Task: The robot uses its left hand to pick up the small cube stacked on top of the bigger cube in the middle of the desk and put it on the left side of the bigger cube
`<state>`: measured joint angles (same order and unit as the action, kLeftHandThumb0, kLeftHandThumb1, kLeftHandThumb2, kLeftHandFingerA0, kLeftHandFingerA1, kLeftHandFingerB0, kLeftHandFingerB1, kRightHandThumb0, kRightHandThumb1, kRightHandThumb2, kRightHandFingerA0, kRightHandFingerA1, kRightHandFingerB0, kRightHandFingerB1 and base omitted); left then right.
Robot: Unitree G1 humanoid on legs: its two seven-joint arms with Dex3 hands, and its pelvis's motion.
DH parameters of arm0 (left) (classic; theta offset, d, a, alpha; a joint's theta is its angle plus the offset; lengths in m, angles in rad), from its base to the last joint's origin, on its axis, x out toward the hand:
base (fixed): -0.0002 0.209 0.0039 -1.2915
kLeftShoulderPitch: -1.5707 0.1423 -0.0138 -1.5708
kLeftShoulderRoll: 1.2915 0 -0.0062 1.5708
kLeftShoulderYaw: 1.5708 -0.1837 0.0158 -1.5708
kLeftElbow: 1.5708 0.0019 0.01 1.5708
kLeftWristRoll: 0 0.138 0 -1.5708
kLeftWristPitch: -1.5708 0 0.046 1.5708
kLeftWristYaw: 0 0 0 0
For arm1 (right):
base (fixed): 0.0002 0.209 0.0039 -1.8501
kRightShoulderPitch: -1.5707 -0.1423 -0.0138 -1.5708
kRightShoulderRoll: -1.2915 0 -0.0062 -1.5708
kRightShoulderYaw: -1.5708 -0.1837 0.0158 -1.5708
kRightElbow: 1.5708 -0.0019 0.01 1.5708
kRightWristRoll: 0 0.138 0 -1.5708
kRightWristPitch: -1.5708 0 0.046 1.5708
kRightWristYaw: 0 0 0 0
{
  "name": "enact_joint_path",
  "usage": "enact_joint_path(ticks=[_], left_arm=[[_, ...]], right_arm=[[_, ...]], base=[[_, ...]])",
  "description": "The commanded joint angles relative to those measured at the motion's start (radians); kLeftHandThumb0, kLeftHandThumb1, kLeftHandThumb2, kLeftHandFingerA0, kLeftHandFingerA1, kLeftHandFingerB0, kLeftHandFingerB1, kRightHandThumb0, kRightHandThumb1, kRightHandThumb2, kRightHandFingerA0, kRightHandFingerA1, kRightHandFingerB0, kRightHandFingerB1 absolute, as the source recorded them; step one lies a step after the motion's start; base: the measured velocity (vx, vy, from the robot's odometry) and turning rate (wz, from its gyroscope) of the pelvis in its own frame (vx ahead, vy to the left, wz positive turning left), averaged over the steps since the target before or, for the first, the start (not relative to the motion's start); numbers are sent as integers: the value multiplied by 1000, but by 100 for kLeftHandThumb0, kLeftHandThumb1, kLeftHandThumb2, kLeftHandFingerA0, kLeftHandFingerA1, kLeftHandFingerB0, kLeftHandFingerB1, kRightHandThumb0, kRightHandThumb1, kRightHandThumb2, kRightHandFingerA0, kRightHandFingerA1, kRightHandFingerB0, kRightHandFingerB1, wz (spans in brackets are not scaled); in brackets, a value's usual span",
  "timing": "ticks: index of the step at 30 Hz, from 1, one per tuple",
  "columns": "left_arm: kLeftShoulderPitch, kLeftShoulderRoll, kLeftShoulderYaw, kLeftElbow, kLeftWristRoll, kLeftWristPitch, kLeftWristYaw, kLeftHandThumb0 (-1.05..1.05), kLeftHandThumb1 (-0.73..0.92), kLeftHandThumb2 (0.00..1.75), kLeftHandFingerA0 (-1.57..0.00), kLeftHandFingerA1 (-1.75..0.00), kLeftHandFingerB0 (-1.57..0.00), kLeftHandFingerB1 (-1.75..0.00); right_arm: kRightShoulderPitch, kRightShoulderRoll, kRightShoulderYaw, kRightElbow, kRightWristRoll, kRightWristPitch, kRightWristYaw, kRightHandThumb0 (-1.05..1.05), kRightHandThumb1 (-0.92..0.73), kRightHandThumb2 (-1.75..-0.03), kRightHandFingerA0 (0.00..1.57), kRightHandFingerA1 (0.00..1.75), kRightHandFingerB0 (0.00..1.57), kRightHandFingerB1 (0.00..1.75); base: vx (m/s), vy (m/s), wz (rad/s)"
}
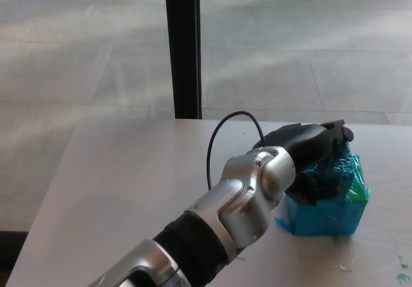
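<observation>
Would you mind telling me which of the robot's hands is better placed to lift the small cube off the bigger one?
The left. The left hand is already draped over the small cube atop the bigger cube, its arm reaching across the desk. The right hand is not in view.
</observation>
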<state>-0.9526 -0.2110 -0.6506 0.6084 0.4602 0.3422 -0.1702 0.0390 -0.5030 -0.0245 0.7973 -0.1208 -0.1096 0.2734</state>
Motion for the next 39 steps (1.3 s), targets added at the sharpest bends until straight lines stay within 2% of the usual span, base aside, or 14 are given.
enact_joint_path(ticks=[1, 5, 12, 14, 16, 17, 18, 20, 25, 29, 31, 32, 38, 39], left_arm=[[176, -24, -32, 90, 75, -107, 271, -23, 58, 72, -78, -119, -79, -84], [177, -14, -53, 93, 96, -116, 274, -22, 58, 72, -79, -153, -79, -110], [92, 9, -31, 142, 106, -137, 288, -19, 59, 71, -76, -133, -71, -87], [11, 56, -10, 146, 122, -168, 299, -8, 61, 73, -80, -171, -62, -134], [-27, 70, 15, 157, 106, -176, 284, -11, 62, 69, -76, -162, -68, -122], [-48, 72, 29, 168, 103, -169, 287, -14, 58, 73, -75, -135, -65, -79], [-75, 80, 53, 175, 92, -167, 291, -11, 59, 76, -74, -171, -61, -141], [-144, 107, 96, 192, 88, -172, 298, -13, 59, 79, -81, -137, -77, -115], [-242, 139, 195, 232, 48, -222, 319, -12, 51, 96, -89, -168, -81, -134], [-283, 145, 292, 215, 15, -196, 325, -17, 47, 108, -124, -142, -97, -123], [-270, 157, 309, 189, 17, -193, 306, -11, 51, 106, -91, -174, -84, -142], [-260, 167, 310, 164, 20, -168, 274, -16, 48, 105, -121, -136, -96, -117], [-83, 269, 302, -52, 4, -96, 72, -16, 57, 96, -78, -150, -81, -111], [-22, 300, 291, -99, 5, -94, 35, -19, 56, 100, -88, -155, -89, -115]], right_arm=[[-2, -13, 6, 8, -14, 29, -10, -68, -54, -77, 73, 91, 69, 69], [16, -12, 9, -23, -12, 47, -8, -73, -57, -76, 73, 91, 69, 69], [26, -6, 6, -27, -3, 28, -12, -75, -56, -78, 76, 92, 68, 72], [25, -9, 10, -25, -11, 28, -20, -76, -57, -78, 79, 93, 69, 73], [27, -12, 14, -22, -16, 24, -18, -78, -59, -75, 77, 91, 69, 72], [31, -12, 13, -24, -13, 25, -16, -78, -59, -74, 75, 90, 68, 70], [32, -11, 11, -25, -10, 29, -13, -81, -60, -71, 74, 89, 66, 70], [35, -8, 8, -23, -6, 27, -12, -78, -60, -70, 75, 89, 67, 70], [36, -2, 5, 5, 1, -3, -10, -78, -45, -99, 74, 87, 64, 74], [47, -8, 9, -6, -5, -15, -8, -78, -59, -70, 76, 90, 68, 72], [41, -6, 8, 4, -3, -13, -8, -80, -44, -97, 77, 88, 66, 75], [41, -6, 9, 1, -4, -8, -10, -79, -60, -70, 78, 89, 69, 72], [50, -11, 4, -29, -3, 27, -12, -80, -44, -98, 76, 88, 66, 75], [49, -14, 11, -21, -12, 8, -16, -77, -60, -71, 77, 91, 68, 72]], base=[[0, 0, 0], [0, 0, 0], [0, 0, 0], [0, 0, 0], [0, 0, 0], [0, 0, 0], [0, 0, 0], [0, 0, 0], [0, 0, 2], [0, 0, 0], [0, 0, 0], [0, 0, 0], [0, 0, 0], [0, 0, 0]])
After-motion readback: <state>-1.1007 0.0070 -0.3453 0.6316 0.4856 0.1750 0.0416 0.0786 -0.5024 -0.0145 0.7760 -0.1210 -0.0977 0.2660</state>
